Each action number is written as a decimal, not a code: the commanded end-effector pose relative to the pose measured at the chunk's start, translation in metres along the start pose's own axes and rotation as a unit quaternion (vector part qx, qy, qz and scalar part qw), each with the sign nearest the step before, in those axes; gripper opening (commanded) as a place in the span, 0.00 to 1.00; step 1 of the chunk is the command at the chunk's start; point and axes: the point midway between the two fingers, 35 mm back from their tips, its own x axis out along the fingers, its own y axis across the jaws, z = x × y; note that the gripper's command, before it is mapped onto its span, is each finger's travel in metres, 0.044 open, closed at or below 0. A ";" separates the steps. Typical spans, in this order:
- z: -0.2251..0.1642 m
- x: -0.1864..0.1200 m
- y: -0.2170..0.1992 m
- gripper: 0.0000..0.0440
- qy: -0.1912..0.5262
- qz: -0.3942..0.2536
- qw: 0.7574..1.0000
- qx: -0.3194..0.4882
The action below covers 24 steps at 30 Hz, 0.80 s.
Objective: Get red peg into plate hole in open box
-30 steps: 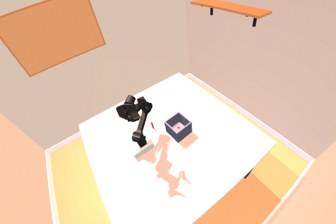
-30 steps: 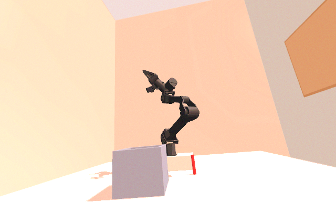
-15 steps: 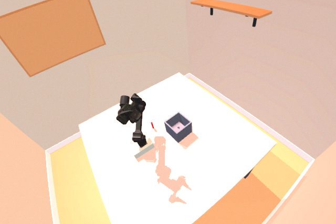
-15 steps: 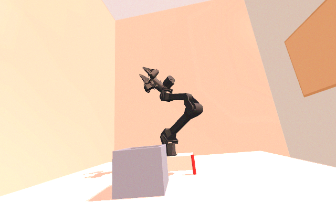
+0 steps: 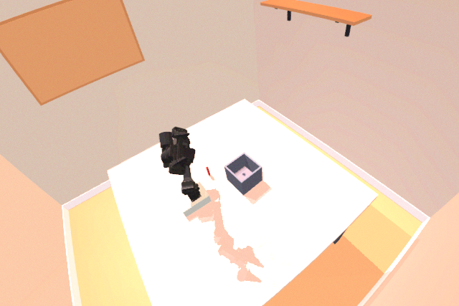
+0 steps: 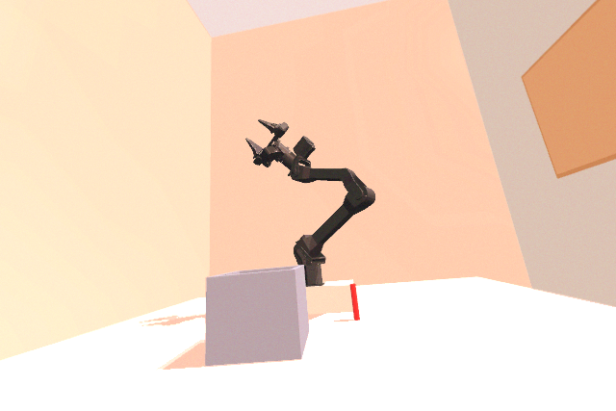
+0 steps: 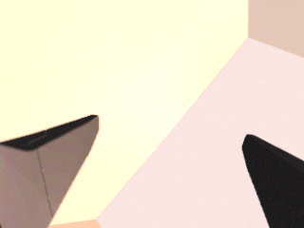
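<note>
The red peg [image 5: 208, 170] [image 6: 354, 301] stands about upright on the white table, between the arm's base and the box but off to one side. The open box [image 5: 234, 180] [image 6: 253, 319] is grey with a square mouth. In the top view the pale plate [image 5: 238, 174] shows at its bottom, with a small dark hole [image 5: 244, 174]. My gripper [image 6: 252, 129] [image 7: 172, 126] is wide open and empty, raised high above the table and tilted upward. The peg and box are out of the wrist view, which shows only walls and ceiling. In the top view the fingers are hard to make out.
The arm's base sits on a pale block [image 5: 197, 206] [image 6: 330, 298] on the table [image 5: 296, 198] [image 6: 448, 346]. An orange shelf [image 5: 315, 10] is on one wall and an orange board [image 5: 70, 43] [image 6: 577, 92] on another, both beyond the table.
</note>
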 end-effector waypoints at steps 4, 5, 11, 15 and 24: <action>0.003 0.010 0.004 1.00 -0.009 0.001 0.994 0.109; 0.003 0.011 0.005 1.00 -0.011 0.002 0.992 0.126; 0.010 0.020 0.009 1.00 -0.026 0.007 0.974 0.227; 0.016 0.026 0.011 1.00 -0.037 0.013 0.955 0.293; 0.033 0.038 0.011 1.00 -0.064 0.031 0.898 0.434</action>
